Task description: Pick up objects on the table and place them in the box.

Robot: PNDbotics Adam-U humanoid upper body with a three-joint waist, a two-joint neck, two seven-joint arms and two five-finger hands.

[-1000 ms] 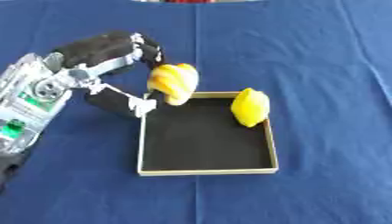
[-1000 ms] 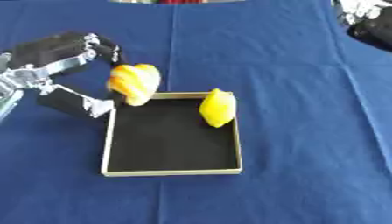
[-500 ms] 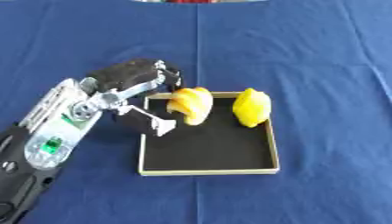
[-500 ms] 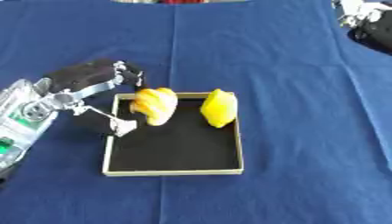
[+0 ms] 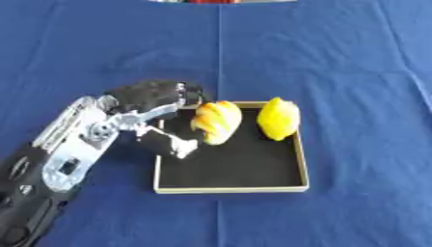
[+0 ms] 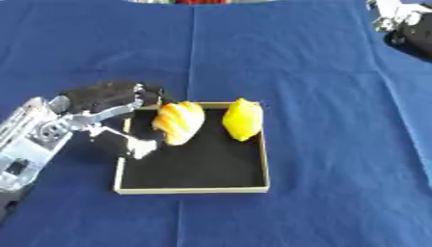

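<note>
Blue cloth (image 5: pixel 337 58) covers the whole table, creased faintly along a line running away from the robot. One shallow box (image 5: pixel 300 159) with pale wooden walls and a black floor lies on it, directly to the right of the robot's left hand (image 5: pixel 156 99).

That left hand reaches in from the lower left on a black and silver arm. Its dark fingers curl over the top of one orange-and-yellow striped object (image 5: pixel 216 121), perhaps a bread roll or a toy pastry, while the pale-tipped thumb (image 5: pixel 182 147) sits lower, just inside the box's near-left wall. The striped object is pinched at the hand's fingertips and sits over the left back part of the box; whether it already touches the black floor cannot be told from these views.

One yellow lemon-shaped object (image 5: pixel 277 118) stands on end beyond the striped one, to the right of the hand, in the back right part of the box and leaning against the far wall. The two objects are near one another but apart, with a strip of black floor showing between them.

At the top right corner of the right eye view, well apart from the box, part of the right hand (image 6: pixel 405 19) shows as black and silver shapes; its fingers cannot be made out.

Two objects in all are counted, both at the box.
</note>
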